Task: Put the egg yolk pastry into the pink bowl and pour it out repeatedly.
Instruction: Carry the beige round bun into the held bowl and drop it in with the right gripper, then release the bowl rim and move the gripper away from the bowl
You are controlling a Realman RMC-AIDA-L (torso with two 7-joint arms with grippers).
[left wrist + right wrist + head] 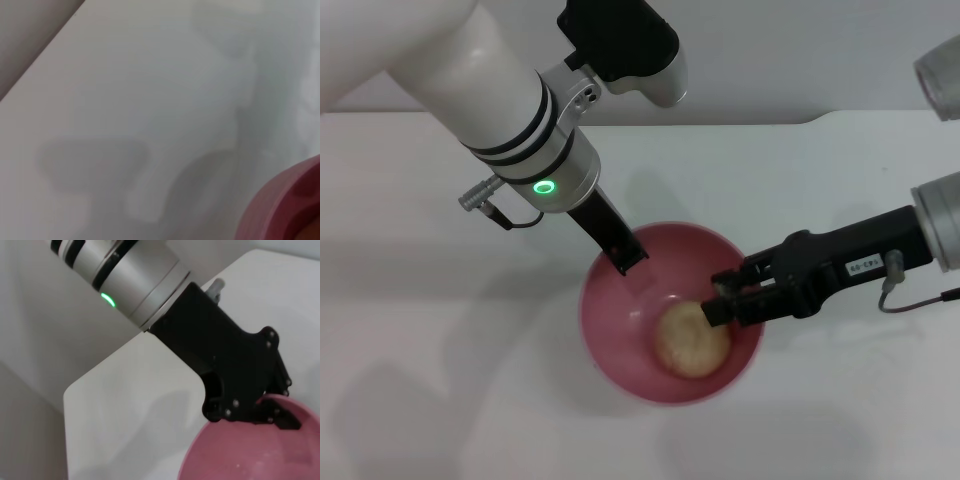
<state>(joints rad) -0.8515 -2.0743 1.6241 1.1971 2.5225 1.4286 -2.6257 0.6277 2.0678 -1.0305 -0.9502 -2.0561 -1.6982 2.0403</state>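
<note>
At the pink bowl point(620, 320) rim, the left gripper point(625, 252) stayed shut; the right gripper point(718, 300), jaws seemingly parted, released the egg yolk pastry point(690, 340). Drawing the right gripper back likely came next.

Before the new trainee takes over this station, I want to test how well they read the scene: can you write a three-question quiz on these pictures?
1. True or false: the small round pale tan egg yolk pastry lies inside the glossy round pink plastic bowl.
2. Which gripper is at the bowl's far rim? A) left gripper B) right gripper C) neither
3. Fill in: the right gripper reaches over the bowl's rim from the robot's ____ side, its tip just above the pastry.

Key: 1 true; 2 A; 3 right.
</note>
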